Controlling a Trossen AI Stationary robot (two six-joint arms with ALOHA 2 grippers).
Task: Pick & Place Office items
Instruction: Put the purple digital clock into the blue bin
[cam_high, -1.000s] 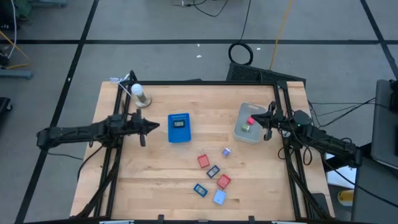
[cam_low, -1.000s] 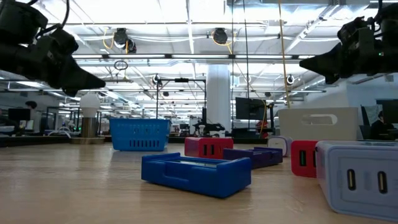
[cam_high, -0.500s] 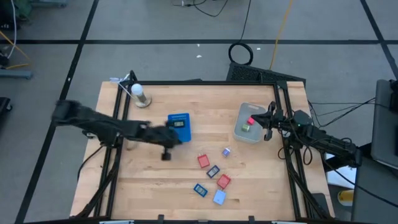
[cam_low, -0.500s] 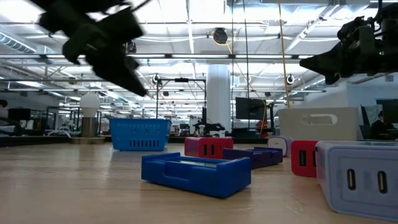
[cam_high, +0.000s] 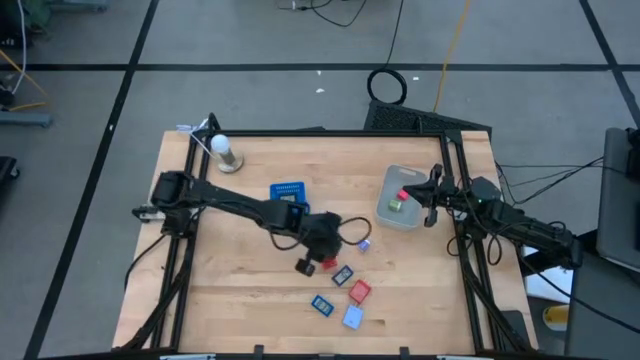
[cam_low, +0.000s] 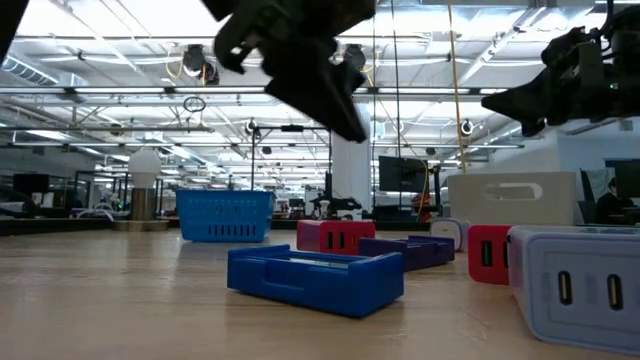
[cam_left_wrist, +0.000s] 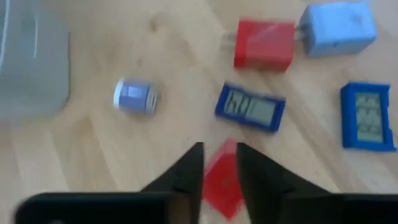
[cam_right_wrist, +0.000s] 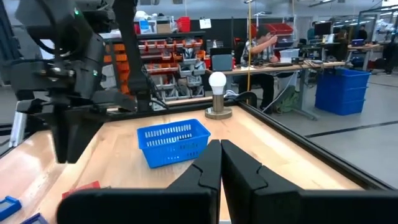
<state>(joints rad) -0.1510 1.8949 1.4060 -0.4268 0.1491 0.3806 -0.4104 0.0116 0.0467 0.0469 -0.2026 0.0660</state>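
Several small office items lie flat on the wooden table, right of its middle: a red piece (cam_left_wrist: 221, 180), a dark blue piece (cam_left_wrist: 250, 109), a second red piece (cam_left_wrist: 264, 45), a light blue piece (cam_left_wrist: 336, 25), a blue piece (cam_left_wrist: 367, 115) and a small purple piece (cam_left_wrist: 135, 98). My left gripper (cam_high: 325, 250) hangs above this group, tipped downward, open by a narrow gap. The first red piece (cam_high: 327, 263) shows below that gap, untouched. In the low view the left gripper (cam_low: 335, 100) stands well above the table. My right gripper (cam_high: 432, 190) waits shut at the right edge.
A translucent grey bin (cam_high: 398, 210) holding a pink and a greenish piece stands right of the group, beside my right gripper. A blue tray (cam_high: 288, 190) lies partly under the left arm. A white bulb on a stand (cam_high: 225, 152) is at the far left corner.
My left arm has swung out from the table's left edge toward the middle and the right, over the group of small pieces. Its gripper has tipped from level to pointing steeply down. The pieces have not moved.
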